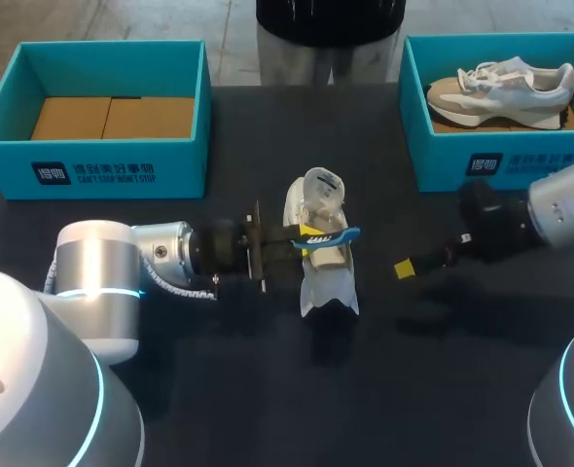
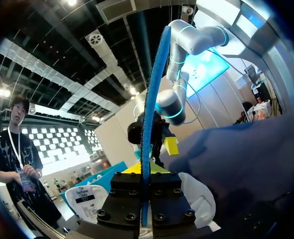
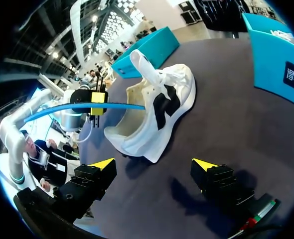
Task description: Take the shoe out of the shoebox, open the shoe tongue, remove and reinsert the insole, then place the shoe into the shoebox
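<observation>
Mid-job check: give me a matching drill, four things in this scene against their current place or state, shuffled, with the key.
Things:
1. blue insole
2. white shoe
3. grey sneaker
4. right gripper

Places or states:
A. open, holding nothing
B. lying in the right shoebox
C. clamped in the left gripper
D. on the table, between the two grippers

Pairs: 1-C, 2-D, 3-B, 4-A

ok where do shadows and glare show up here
Head view: the shoe in the middle of the table throws a shadow towards the camera, and the left arm's silver shell glares. Right wrist view: shadows lie under the shoe and the right gripper.
</observation>
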Tool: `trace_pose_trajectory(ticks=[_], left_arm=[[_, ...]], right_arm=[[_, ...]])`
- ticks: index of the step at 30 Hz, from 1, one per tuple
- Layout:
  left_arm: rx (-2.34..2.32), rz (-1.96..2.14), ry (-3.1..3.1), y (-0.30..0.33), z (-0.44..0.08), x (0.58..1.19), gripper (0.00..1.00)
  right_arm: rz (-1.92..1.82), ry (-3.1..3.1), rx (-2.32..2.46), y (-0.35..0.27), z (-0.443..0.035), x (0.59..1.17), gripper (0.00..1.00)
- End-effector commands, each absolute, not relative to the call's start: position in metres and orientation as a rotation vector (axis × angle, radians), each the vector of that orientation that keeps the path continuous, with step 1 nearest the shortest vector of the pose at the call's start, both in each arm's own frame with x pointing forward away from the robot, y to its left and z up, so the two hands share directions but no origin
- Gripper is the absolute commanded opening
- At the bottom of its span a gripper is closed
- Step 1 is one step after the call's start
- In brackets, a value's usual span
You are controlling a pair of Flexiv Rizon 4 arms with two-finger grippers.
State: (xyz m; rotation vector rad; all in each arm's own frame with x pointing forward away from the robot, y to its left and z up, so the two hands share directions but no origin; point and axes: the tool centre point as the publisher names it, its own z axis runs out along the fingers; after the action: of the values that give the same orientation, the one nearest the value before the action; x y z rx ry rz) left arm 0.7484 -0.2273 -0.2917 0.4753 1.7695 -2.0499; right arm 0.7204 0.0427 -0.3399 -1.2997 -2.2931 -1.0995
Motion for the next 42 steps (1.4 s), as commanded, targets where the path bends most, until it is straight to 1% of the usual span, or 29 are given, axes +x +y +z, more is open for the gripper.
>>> trace_pose_trajectory(ticks=[1,19,30,42], left_arm=[[0.492,-2.056,1.762,-0.228,-0.297,0.752,0.00],[0.513,-2.021,1.780,-0.229,-0.306,0.760,0.00],[0.491,-2.004,1.801,-0.228,-0.310,0.761,0.00],[0.510,-1.970,1.828,-0.231,-0.315,0.764,0.00]], right_arm=[[-1.101,-2.314,-1.263,0.048,-0.342,0.725,1.00],[-1.116,-2.323,-1.204,0.063,-0.353,0.734,1.00],[-1.116,-2.365,-1.223,0.074,-0.343,0.729,1.00],[-1.121,-2.362,-1.211,0.074,-0.342,0.729,1.00]])
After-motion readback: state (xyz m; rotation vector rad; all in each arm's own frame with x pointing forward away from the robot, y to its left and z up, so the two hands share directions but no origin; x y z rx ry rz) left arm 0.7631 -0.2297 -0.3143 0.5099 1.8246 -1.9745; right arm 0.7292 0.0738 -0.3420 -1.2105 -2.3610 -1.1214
